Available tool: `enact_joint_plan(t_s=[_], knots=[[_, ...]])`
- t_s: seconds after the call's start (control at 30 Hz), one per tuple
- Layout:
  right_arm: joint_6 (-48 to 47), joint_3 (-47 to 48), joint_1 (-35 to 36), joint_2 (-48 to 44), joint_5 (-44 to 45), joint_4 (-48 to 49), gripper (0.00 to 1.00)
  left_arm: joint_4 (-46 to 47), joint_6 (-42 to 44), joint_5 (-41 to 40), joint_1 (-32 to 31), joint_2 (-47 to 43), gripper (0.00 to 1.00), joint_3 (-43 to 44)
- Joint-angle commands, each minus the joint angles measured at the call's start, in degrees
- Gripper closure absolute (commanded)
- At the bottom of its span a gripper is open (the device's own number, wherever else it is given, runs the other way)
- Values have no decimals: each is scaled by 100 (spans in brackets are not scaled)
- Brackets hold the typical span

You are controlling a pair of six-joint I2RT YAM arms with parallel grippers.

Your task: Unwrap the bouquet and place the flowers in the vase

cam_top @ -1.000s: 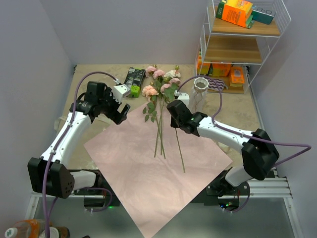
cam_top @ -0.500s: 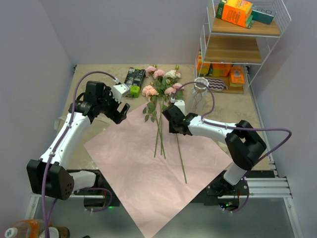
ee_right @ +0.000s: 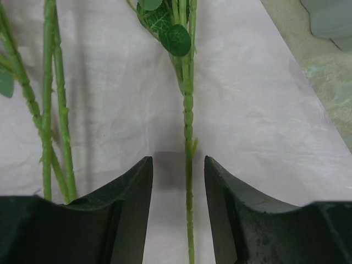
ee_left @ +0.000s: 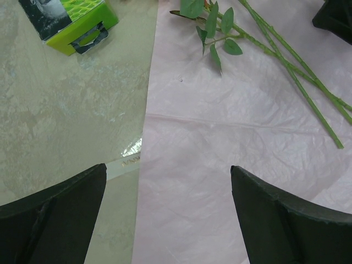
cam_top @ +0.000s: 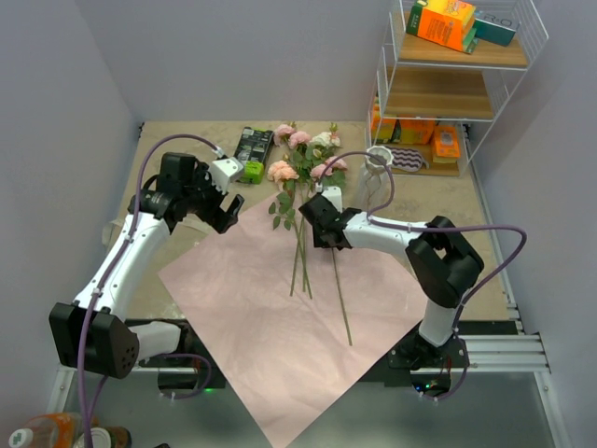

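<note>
Both my arms look alike: the left arm (cam_top: pixel 121 266) and the right arm (cam_top: pixel 384 231) have white link shells between chunky black joint housings. A lilac cable (cam_top: pixel 177 140) loops along each one, and a small white camera block (cam_top: pixel 227 172) sits at each wrist. The jaws are matte black, with rounded edges

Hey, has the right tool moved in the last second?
Yes. In the top view the right tool has come down toward the flower stems.
</note>
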Motion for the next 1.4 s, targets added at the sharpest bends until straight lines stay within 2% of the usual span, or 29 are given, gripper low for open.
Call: enact_joint_plan(t_s=[0.0, 0.23, 0.43, 0.57, 0.7, 0.87, 1.07, 1.37], knots=[[-136, 189, -197, 388, 136, 193, 54, 35, -44, 46, 24, -172, 1, 35], [-206, 92, -320, 574, -154, 623, 58, -62, -88, 64, 32, -216, 1, 79], [-259, 118, -338, 486, -365, 765, 71, -114, -105, 90, 32, -190, 1, 254], [-277, 180, -338, 381, -462, 809, 81, -193, -97, 81, 32, -181, 1, 369], [-277, 276, -338, 170, -506, 817, 100, -202, -79, 99, 32, -207, 1, 378], [-312, 504, -338, -304, -515, 826, 100, -167, -114, 204, 111, -181, 1, 369], [-593, 900, -338, -1174, -357, 914, 100, -308, -290, 617, 322, -6, 1, 826], [-1884, 1891, -338, -2185, 144, 1546, 100, -457, -448, 1135, 568, 170, 1, 1300]])
